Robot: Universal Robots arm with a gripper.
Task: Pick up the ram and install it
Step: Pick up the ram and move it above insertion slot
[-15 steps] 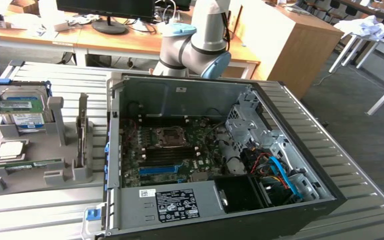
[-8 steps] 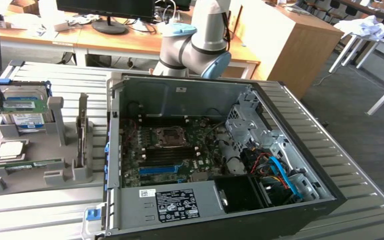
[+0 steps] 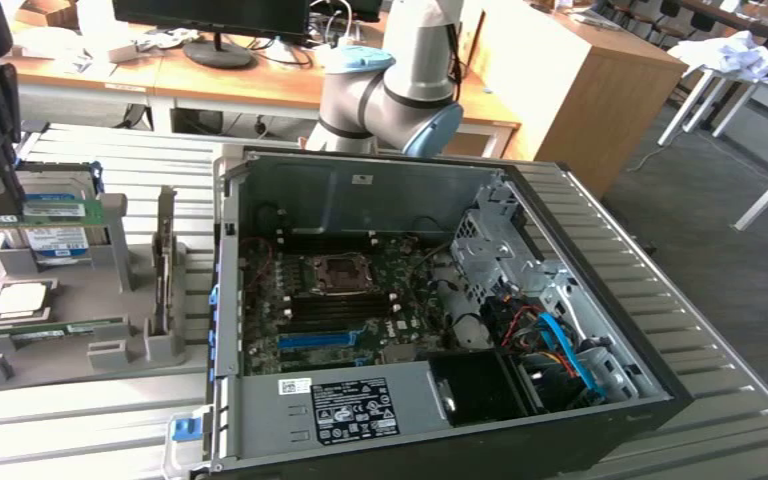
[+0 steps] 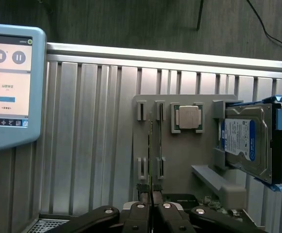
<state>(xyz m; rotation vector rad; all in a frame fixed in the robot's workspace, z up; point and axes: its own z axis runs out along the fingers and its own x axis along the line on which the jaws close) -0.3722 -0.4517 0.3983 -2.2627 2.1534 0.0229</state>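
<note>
Gripper [image 4: 150, 206]: clenched, apparently pinching the ram [image 3: 31, 211].
Ram: directly below the fingers, just above the grey holder [image 3: 91, 290].
Long axis: level, crossing the holder's far end.

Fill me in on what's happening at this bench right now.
A robot arm is partway through a ram install. Its pincer is shut on the ram, a thin green stick, over the grey parts holder beside the open computer case. A hard drive and a processor chip sit in that holder too. The ram has not reached the case yet, and the blue slot on the motherboard looks empty.
</note>
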